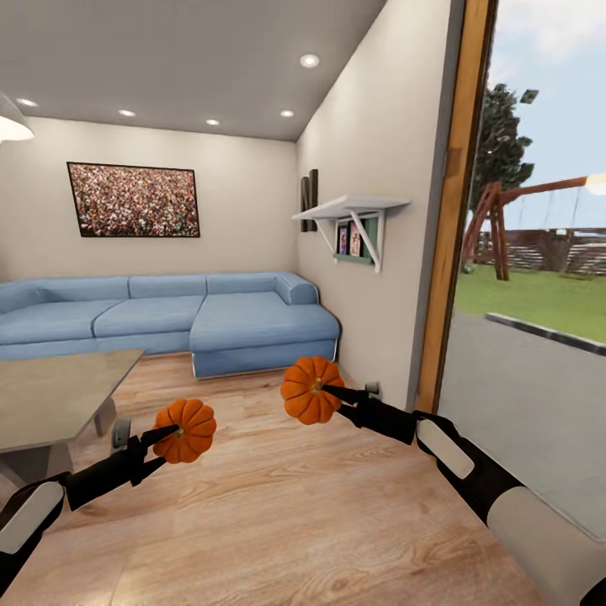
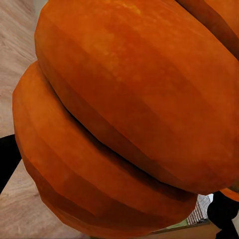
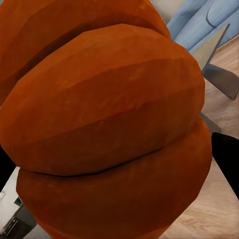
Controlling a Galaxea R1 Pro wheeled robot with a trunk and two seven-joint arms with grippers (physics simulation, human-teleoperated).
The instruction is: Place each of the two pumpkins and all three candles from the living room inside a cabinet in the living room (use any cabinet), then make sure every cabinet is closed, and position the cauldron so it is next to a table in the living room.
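looking forward in the head view, the left gripper [image 1: 160, 446] is clenched on the left pumpkin [image 1: 186, 430], held in the air above the wood floor [image 1: 278, 513], just right of the near corner of the table [image 1: 59, 396]. the right gripper [image 1: 330, 397] grasps the right pumpkin [image 1: 311, 390], held a little higher and farther, near the cream wall [image 1: 370, 126]. the two pumpkins are well apart, with bare floor between them. the table's glossy grey-beige top sits at the left, near side of the room. beyond it a blue sectional sofa [image 1: 168, 316] runs along the far wall under a framed picture [image 1: 133, 200]. a white shelf [image 1: 352, 209] is fixed to the right wall, and a wooden door frame [image 1: 450, 210] at the right borders a view of grass and a swing set [image 1: 522, 223].

in the left wrist view, the left pumpkin [image 2: 129, 119] presses close to the camera, its orange ribs across most of the picture, with a dark fingertip [image 2: 7, 162] at one edge and floor behind.

in the right wrist view, the right pumpkin [image 3: 104, 129] looms equally close, a black fingertip [image 3: 228, 159] beside it, and the sofa [image 3: 199, 22] and a pale table leg [image 3: 221, 79] show past it.
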